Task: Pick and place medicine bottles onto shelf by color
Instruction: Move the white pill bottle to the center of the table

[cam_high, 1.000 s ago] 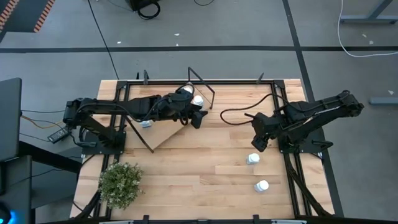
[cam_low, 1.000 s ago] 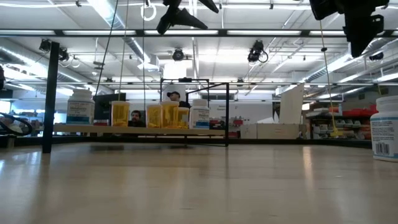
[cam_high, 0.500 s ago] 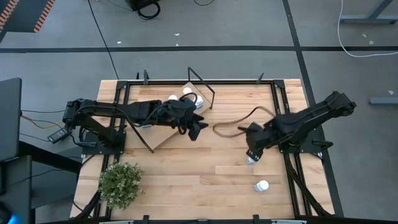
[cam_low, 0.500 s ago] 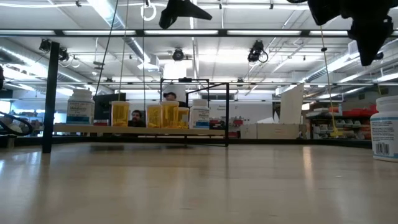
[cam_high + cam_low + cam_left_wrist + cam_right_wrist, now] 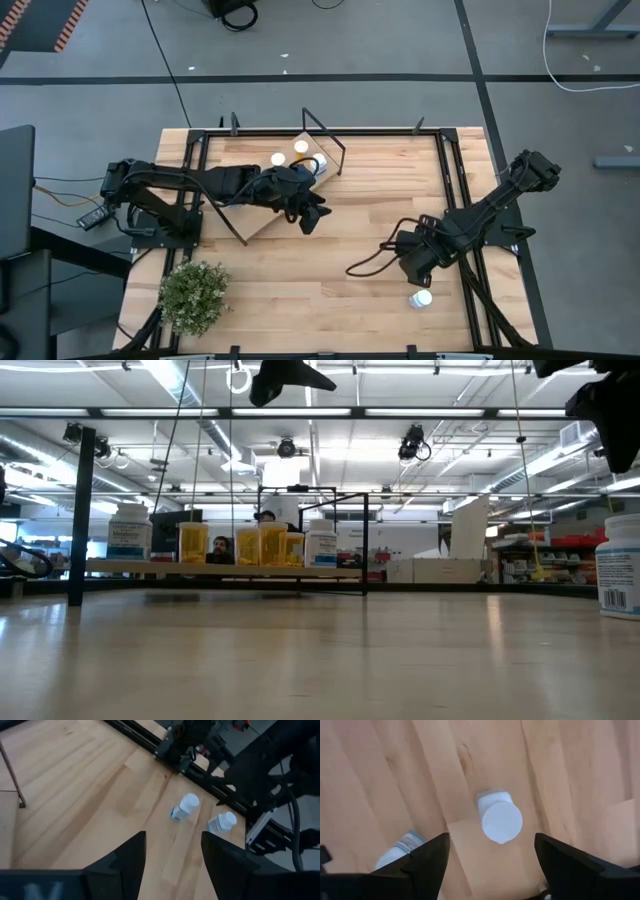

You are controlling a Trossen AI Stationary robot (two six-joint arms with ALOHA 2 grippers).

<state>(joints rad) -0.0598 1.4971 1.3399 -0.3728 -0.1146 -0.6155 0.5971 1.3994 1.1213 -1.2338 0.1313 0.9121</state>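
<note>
Two white medicine bottles are on the tabletop at the near right. My right gripper hangs open over them and points down, its fingers wide on either side of one bottle's white cap, above it. The other bottle stands just nearer the front edge. My left gripper is open and empty, raised off the shelf's near right corner. The shelf stands at the far left and carries orange bottles and white bottles in a row on its board.
A small green plant stands at the near left corner. Black frame rails run along the table's sides. The right arm's cable loops over the tabletop left of the right gripper. Bare wood lies in the middle.
My right gripper has swung toward the table's near edge and come down, from beside its base to over the two white bottles, its cable trailing across the wood. My left gripper has drawn a little toward the near edge, away from the shelf's bottles.
</note>
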